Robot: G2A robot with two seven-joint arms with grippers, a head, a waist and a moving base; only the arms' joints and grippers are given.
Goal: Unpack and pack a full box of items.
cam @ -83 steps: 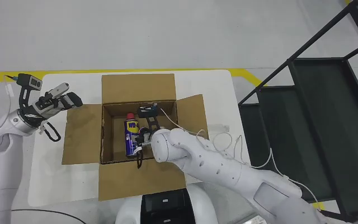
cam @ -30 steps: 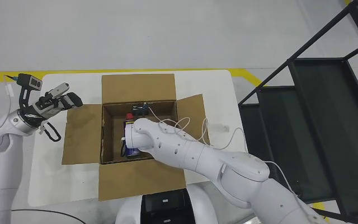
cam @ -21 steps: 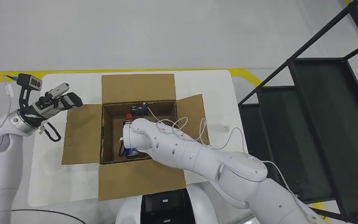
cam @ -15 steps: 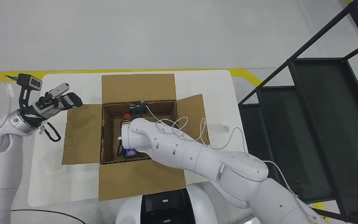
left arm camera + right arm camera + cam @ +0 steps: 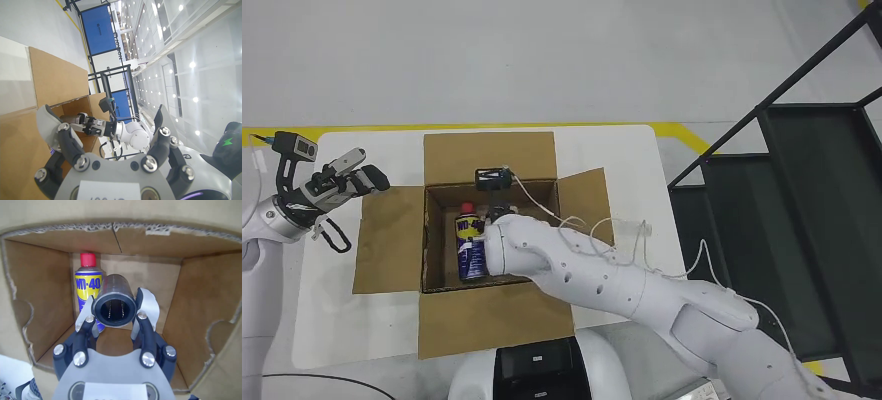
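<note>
Hollow metal cylinder point(image 5: 115, 298), dark-rimmed with rows of small balls inside the bore, clamped across its body between both fingers of the right pincer point(image 5: 115, 308). Pincer closed on it from either side, one open end facing the wrist. Held at the open mouth of the cardboard box point(image 5: 198, 291), clear of the box floor and roughly over the middle of the opening; from the left wrist view, cylinder point(image 5: 70, 119) and right pincer point(image 5: 83, 125) seen just past the box's point(image 5: 56, 81) left wall, about level with its rim. Just beside the cylinder, toward the box's left wall: a blue and yellow spray can point(image 5: 471, 245), lying on the box floor, red cap toward the far wall; same can point(image 5: 87, 283) partly hidden behind the cylinder and one finger in the right wrist view. All four flaps of the box point(image 5: 489, 158) folded outward and out over the white desk point(image 5: 342, 300). Beyond the outer edge of the box's left flap, above the desk: the left pincer point(image 5: 359, 170), fingers spread wide apart, nothing between them, well apart from the cylinder; same spread fingers plain at the left pincer point(image 5: 103, 115) in its own wrist view. Off the desk past the box's right side: black metal steps point(image 5: 802, 200). On the floor along the desk's far edge: a yellow line point(image 5: 682, 130).
</note>
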